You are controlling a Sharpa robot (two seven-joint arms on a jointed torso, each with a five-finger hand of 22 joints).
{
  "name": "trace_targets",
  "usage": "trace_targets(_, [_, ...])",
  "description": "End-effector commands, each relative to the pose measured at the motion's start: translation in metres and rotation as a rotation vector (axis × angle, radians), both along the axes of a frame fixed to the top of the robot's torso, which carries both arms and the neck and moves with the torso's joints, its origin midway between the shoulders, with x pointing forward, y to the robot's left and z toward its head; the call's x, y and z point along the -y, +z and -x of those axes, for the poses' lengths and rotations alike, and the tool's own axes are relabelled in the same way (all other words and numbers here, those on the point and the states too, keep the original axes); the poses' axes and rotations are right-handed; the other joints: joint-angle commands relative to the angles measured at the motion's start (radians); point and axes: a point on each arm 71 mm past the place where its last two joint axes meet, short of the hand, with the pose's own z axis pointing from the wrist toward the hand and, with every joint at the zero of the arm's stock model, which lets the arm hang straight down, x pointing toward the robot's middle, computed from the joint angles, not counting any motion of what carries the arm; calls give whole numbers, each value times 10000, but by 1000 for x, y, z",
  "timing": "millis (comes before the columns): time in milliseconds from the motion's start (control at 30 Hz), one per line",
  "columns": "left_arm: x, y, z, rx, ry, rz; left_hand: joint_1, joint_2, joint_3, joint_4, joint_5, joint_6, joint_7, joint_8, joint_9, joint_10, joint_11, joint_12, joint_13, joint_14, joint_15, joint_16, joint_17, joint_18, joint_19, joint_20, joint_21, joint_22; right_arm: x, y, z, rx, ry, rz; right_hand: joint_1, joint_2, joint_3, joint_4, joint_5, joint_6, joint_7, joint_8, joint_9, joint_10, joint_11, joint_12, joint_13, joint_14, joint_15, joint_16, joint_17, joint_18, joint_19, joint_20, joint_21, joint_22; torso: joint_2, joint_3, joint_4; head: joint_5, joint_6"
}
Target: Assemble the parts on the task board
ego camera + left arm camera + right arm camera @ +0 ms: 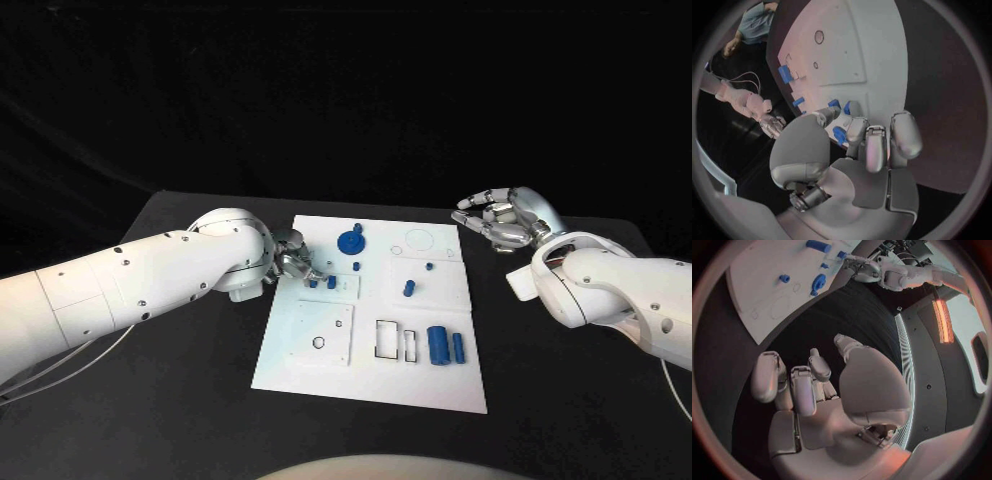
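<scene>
The white task board (421,385) lies in the middle of the black table. My left hand (290,262) hovers at its left edge with thumb and fingers drawn close together. Two small blue parts (312,284) (332,283) sit just beside the fingertips, and a third (355,268) lies a little further in. In the left wrist view a small blue part (839,135) shows between the thumb and the fingers (857,131); whether it is touched is unclear. My right hand (502,218) hangs off the board's far right corner, loosely spread and holding nothing (811,385).
A round blue part (351,240) stands at the board's far side. Two small blue parts (427,267) (408,290) sit mid-board. Two blue cylinders (437,345) (460,347) lie beside a rectangular slot (388,340) near the front. A ring outline (317,345) marks the front left panel.
</scene>
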Motion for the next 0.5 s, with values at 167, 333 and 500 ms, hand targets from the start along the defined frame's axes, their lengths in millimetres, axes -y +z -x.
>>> trace_targets(167, [0,9,-3,724,686,1291,-167,-54,-562,255,-305,-81,60,26,-121,-151,-3,-133,-152,935,-33,-43,2230,-140,-30,-21,-66,-48,0,1,0,183,38,-50,-104,48,-186,217,114,-171,9,61,-21,-558,23,-379,-553,402,90,-206,52,257,-265,14,-357,-235,0,-3,6,-20,18])
trace_targets(333, [-4,12,-5,1072,995,1661,-424,33,-1010,265,-954,-136,56,57,-208,-241,-5,-227,-307,916,-36,-73,2156,-124,-55,-22,-117,-122,0,1,0,222,4,-64,-119,33,-294,307,142,-228,21,88,-17,-664,35,-444,-661,364,101,-256,-37,280,-337,26,-473,-311,3,-4,8,-45,21])
trace_targets(500, [-9,18,-6,1507,1169,1901,-348,52,-1159,252,-967,-235,79,44,-250,-421,13,-415,-624,871,-26,-141,1986,-78,-141,-21,-265,-369,1,1,0,227,-23,-62,-122,39,-320,331,159,-238,23,99,-15,-701,37,-468,-703,350,103,-277,-78,293,-376,29,-535,-355,6,-8,4,-74,28])
